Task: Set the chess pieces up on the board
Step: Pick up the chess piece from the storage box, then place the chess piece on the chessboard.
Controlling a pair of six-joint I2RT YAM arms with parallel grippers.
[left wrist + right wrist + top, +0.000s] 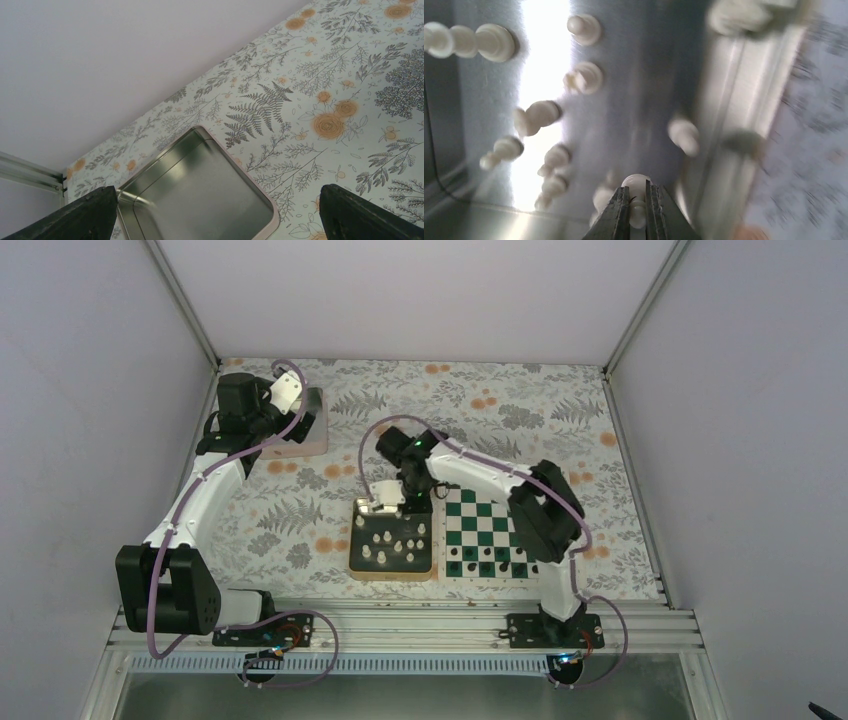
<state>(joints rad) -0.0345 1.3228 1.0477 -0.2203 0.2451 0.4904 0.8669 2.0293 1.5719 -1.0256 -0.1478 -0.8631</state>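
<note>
Right gripper (637,195) clamps one white chess piece (636,181) inside tray (391,573) of about ten more; left gripper (218,200) gapes empty over one tin (170,160).

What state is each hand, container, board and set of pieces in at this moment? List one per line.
Left hand: open, empty, above tin.
Tin: empty.
Right hand: shut on white piece.
Tray: holds other white pieces.
Board: black pieces on near rows; no white visible.
</note>
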